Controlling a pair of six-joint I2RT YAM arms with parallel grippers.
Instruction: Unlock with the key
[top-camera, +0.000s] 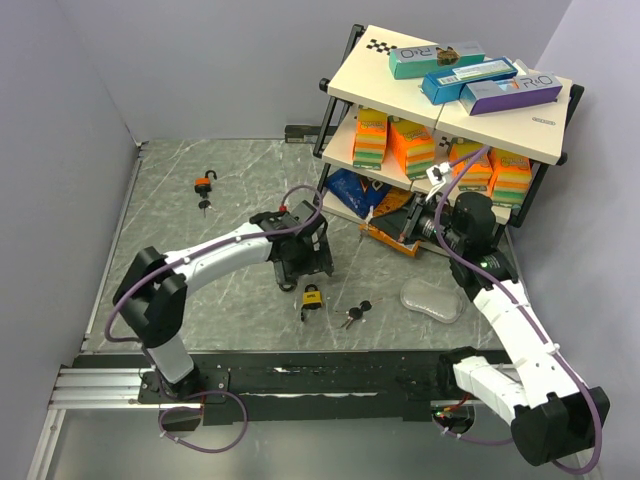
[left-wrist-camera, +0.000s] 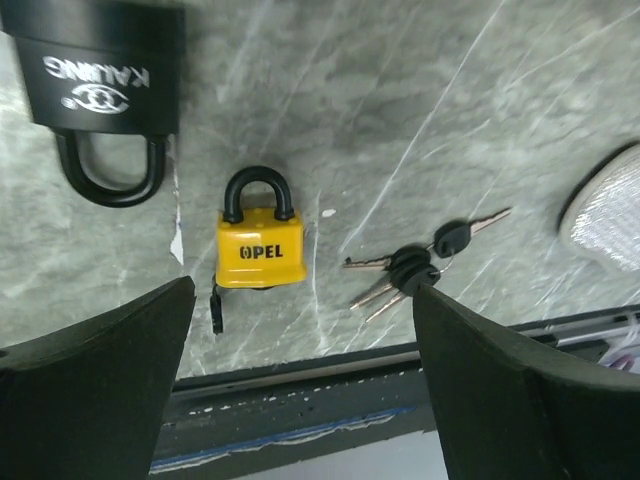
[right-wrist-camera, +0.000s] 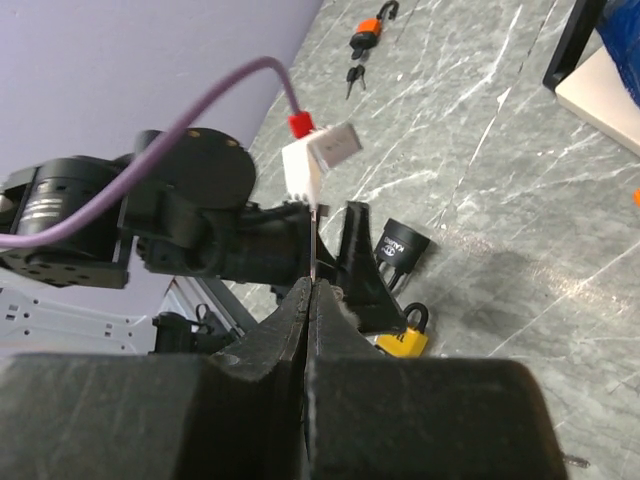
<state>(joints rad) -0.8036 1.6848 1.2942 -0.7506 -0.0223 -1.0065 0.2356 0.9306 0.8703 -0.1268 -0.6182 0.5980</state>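
Fingers (left-wrist-camera: 90, 380) of the left gripper (left-wrist-camera: 302, 300) fill the bottom corners of its wrist view. They are spread wide, hold nothing, and hang over the table (left-wrist-camera: 420, 90). At 11 o'clock lies a black lock (left-wrist-camera: 100, 70), its shackle pointing to 6 o'clock. Dead centre sits the yellow lock (left-wrist-camera: 262, 250), flat and closed. A small dark piece pokes from its lower edge; whether that is a key I cannot tell. Just beside it at 3 o'clock lie the keys (left-wrist-camera: 410, 268), a fanned bunch flat on the stone. A clear lid (left-wrist-camera: 610, 210) shows at the far right edge. The right gripper (right-wrist-camera: 310, 290) is pressed shut on a thin key, well apart at 2 o'clock of the yellow lock, up by the shelf (top-camera: 370, 75).

Several things could go wrong from here, as I judge it. The keys lie flat and bunched, so a pinch may skid off them or lift the wrong blade. Three locks are about, counting the orange lock (top-camera: 205, 184) at 10 o'clock, so the bunch may not match the lock tried. The yellow lock is loose, so a key pushed or twisted into it with nothing bracing it would make it slide or spin. A wide descent could also nudge the black lock.
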